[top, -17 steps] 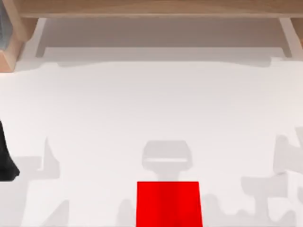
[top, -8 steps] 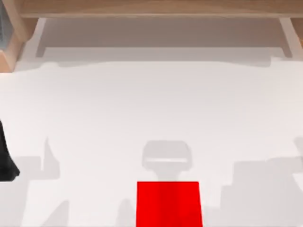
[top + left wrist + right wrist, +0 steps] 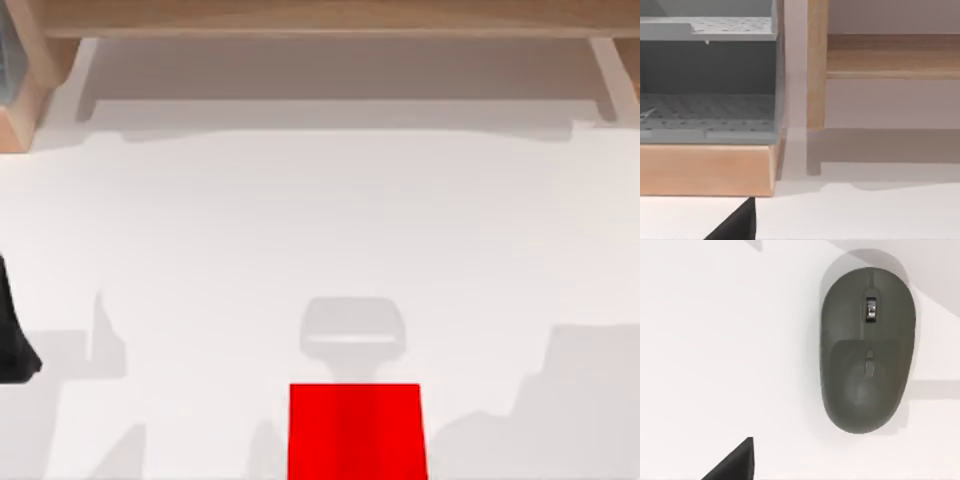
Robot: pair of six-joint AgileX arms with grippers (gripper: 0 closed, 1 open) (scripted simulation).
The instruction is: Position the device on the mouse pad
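The device is a dark grey computer mouse (image 3: pixel 867 350) with a silver scroll wheel, lying flat on the white table in the right wrist view. A black part of my right gripper (image 3: pixel 735 464) shows at that view's edge, apart from the mouse. The mouse pad (image 3: pixel 356 432) is a plain bright red rectangle at the table's front edge, near the middle, with nothing on it. My left arm (image 3: pixel 12 340) is parked at the table's far left edge, and a black part of its gripper (image 3: pixel 737 226) shows in the left wrist view.
A wooden shelf (image 3: pixel 320 18) runs along the back of the table. At the back left stands a wooden-based unit with grey perforated trays (image 3: pixel 707 107). A broad arm shadow (image 3: pixel 570 400) lies on the table at the front right.
The shadow at the front right of the table has shifted and merged into one broad patch, so the right arm has moved. The left arm and the mouse pad have stayed put.
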